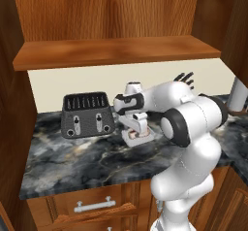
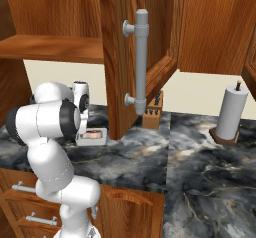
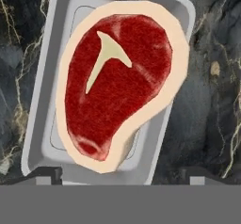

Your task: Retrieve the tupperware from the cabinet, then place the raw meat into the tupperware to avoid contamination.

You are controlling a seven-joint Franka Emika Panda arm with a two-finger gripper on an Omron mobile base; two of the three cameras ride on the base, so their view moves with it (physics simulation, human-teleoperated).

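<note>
The raw meat (image 3: pixel 117 82), a red steak with a pale fat rim and a white T-shaped bone mark, lies flat inside the tupperware (image 3: pixel 47 77), a shallow whitish-grey container on the dark marble counter. My gripper (image 3: pixel 122 175) hangs just above it, open, its fingertips (image 3: pixel 47 173) spread wide to either side of the container's near end and holding nothing. From the left base view the gripper (image 1: pixel 138 128) points down over the tupperware (image 1: pixel 144 140). The right base view has the tupperware (image 2: pixel 100 141) with meat (image 2: pixel 91 135) beside the arm. The cabinet (image 2: pixel 116 57) door stands open.
A dark grey toaster (image 1: pixel 87 114) stands on the counter just left of the container. A knife block (image 2: pixel 152 113) and a paper towel roll (image 2: pixel 231 113) sit farther right. The open cabinet door's handle (image 2: pixel 141 62) hangs above the counter. Drawers (image 1: pixel 92 205) lie below the counter edge.
</note>
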